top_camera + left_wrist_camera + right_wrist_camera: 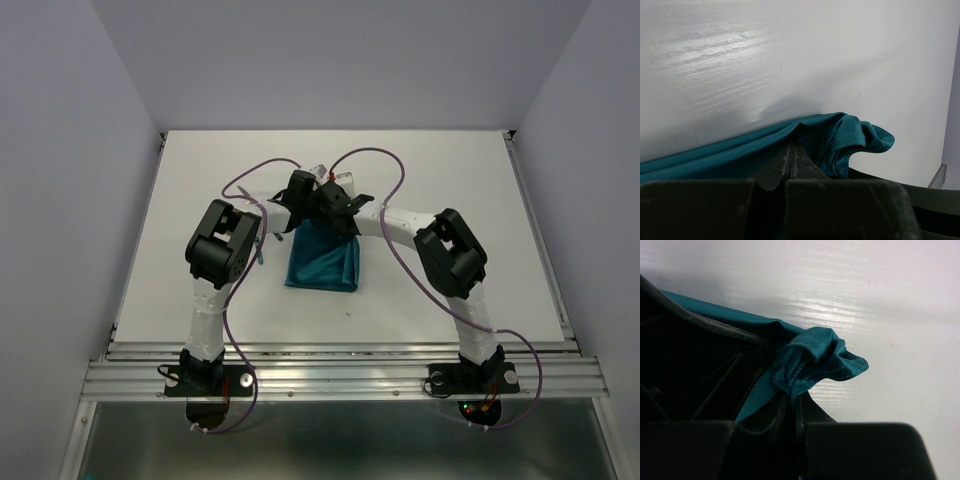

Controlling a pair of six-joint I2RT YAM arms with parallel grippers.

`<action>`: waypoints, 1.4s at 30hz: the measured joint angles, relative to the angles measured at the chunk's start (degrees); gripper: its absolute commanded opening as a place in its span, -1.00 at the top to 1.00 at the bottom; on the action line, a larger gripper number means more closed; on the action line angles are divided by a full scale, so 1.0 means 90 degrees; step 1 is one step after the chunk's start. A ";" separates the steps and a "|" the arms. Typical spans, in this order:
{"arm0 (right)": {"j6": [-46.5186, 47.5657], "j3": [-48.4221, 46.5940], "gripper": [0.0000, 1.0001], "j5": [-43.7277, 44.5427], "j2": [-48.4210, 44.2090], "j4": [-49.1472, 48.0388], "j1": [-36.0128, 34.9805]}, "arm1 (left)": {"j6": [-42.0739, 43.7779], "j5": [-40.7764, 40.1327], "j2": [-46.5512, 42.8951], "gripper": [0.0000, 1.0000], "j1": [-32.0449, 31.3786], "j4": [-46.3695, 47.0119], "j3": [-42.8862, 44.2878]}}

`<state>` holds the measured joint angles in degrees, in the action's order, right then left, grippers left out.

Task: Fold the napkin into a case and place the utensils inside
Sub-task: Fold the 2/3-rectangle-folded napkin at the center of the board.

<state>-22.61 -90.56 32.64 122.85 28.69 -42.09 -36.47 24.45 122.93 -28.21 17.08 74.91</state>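
The teal-green napkin point(322, 262) lies mid-table point(450, 180) as a folded, roughly rectangular panel, its near part flat on the white surface and its far edge lifted under the two wrists. The left fingers point(782, 167) are clenched on that raised edge, with the cloth running taut to one side and bunching into a rumpled corner on the other. The right fingers point(812, 412) are pinched tight on a crumpled, stitched corner of the same napkin, held just above the table.

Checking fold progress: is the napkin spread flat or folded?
Not flat: napkin bunched where left gripper and right gripper pinch its far edge.
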 measured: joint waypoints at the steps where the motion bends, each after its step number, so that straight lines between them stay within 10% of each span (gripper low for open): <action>1: 0.0012 -0.0046 0.93 -0.0022 0.0022 0.0070 0.0000 | 0.0000 0.0005 0.0000 1.00 0.0000 0.0019 -0.0010; 11: 0.0039 -0.0175 0.27 -0.0277 0.0053 0.0367 0.0053 | 0.0007 0.0102 0.0000 1.00 0.0049 0.0073 -0.0039; 42: -0.0486 0.0049 0.34 -0.0690 -0.0457 0.0080 -0.0002 | -0.0005 0.0092 -0.0005 1.00 0.0046 0.0131 -0.0085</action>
<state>-26.98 -90.13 26.44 118.74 29.41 -42.11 -36.51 25.28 122.89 -27.79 18.26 74.15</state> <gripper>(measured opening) 0.373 0.025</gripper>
